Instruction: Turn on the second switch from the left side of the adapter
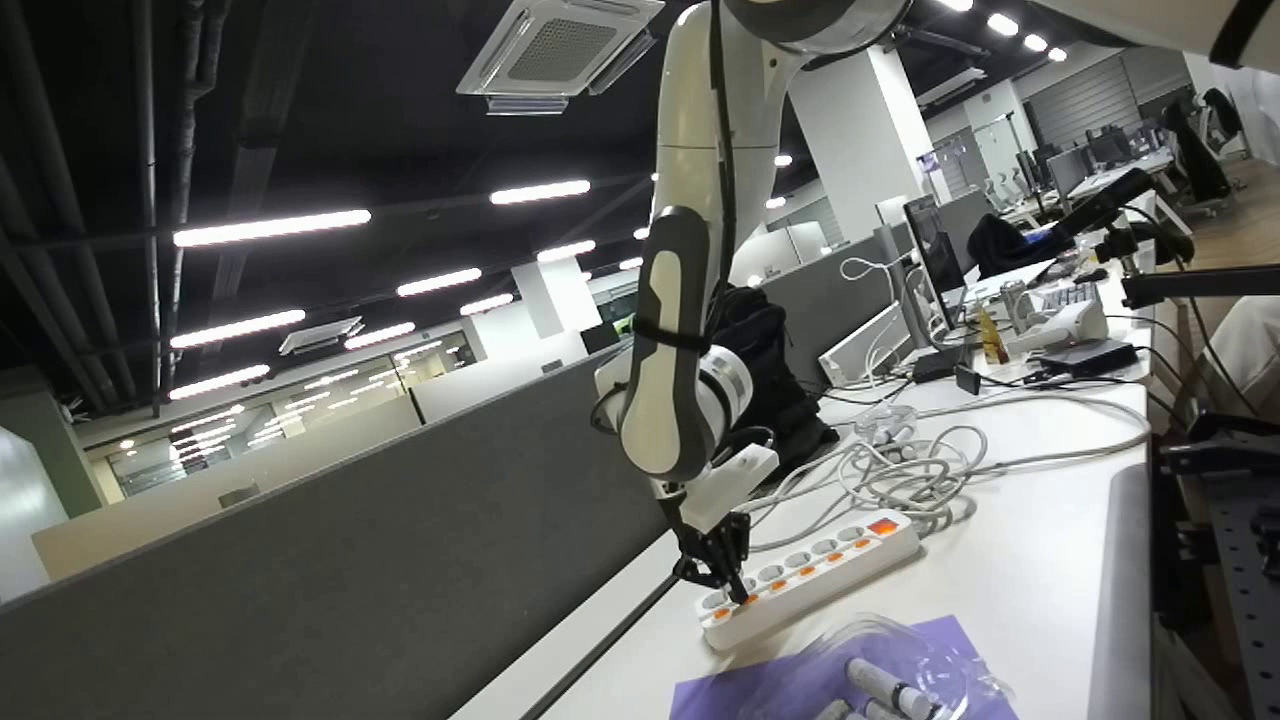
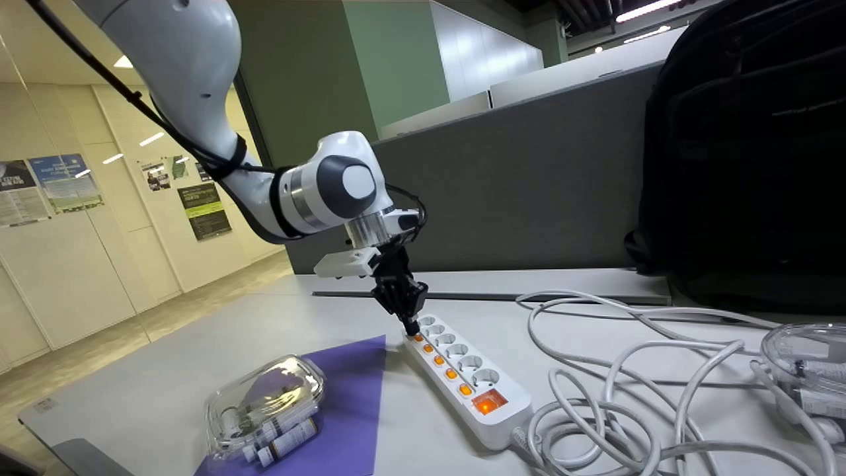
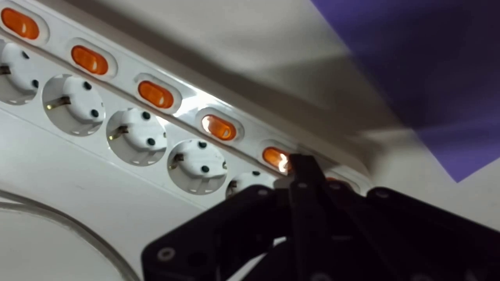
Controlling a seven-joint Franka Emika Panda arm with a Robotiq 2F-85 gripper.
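The power strip (image 2: 461, 373) lies on the desk (image 2: 330, 320), the purple sheet (image 2: 353, 406) beside it. Pressed together, the fingers (image 3: 304, 168) partly hide the second switch (image 3: 275, 157) from the strip's cordless end; best push it straight down, sparing the end switch (image 1: 721, 614).

No legible text, even on posters (image 2: 205, 211)

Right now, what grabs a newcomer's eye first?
Probably the long white plastic power strip on the white tabletop, lined with small orange switches. Then the black gripper, tips at the second switch from the strip's cord-free end. Beside the strip, a clear plastic container on a flat purple sheet.
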